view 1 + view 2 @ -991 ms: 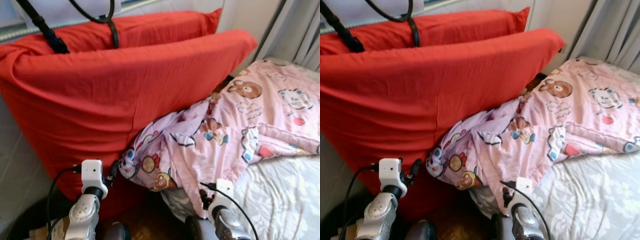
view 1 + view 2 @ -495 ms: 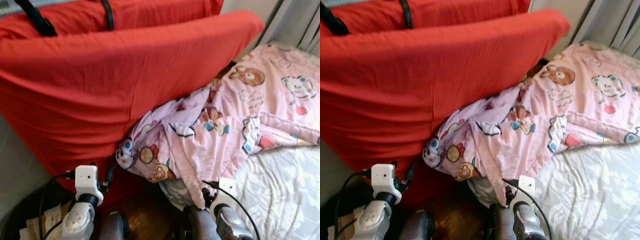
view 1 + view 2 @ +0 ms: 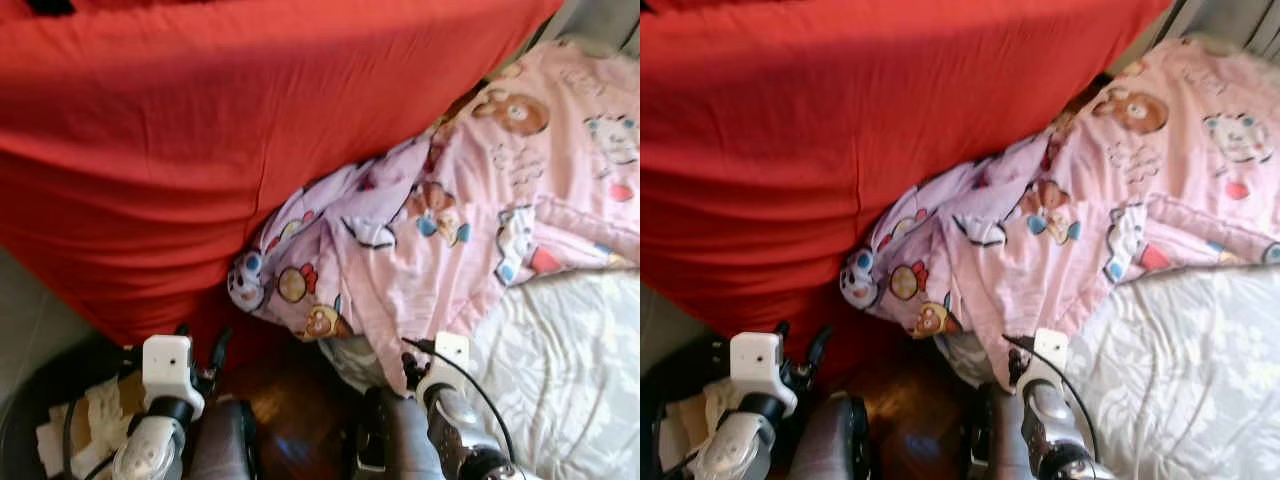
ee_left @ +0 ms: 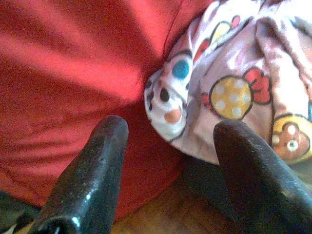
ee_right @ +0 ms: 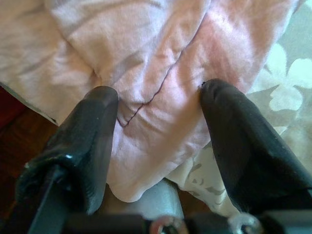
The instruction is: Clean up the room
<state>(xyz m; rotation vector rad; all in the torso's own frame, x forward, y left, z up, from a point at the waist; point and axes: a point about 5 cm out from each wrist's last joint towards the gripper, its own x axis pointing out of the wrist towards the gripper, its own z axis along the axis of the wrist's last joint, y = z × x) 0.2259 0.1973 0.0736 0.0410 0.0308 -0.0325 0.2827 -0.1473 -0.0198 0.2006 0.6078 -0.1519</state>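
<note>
A pink quilt (image 3: 470, 220) printed with cartoon animals lies rumpled on the bed, and its corner (image 3: 290, 290) hangs over the bed's edge toward the floor. A big red cushion (image 3: 200, 130) leans against it on the left. My left gripper (image 4: 170, 146) is open and empty, low down, facing the hanging quilt corner (image 4: 219, 92) and the red cushion (image 4: 73, 63). At the quilt's lower edge (image 5: 156, 87), my right gripper (image 5: 158, 122) is also open with the pink cloth between its fingers.
A grey-white floral sheet (image 3: 570, 370) covers the bed at the right. Dark wooden floor (image 3: 285, 395) shows between my arms. At the lower left stands a dark bin (image 3: 40, 400) holding crumpled paper (image 3: 95, 420).
The head camera has tipped down and closer: cushion and quilt slid up the picture and the bin with paper came into view. Both grippers stay low and open.
</note>
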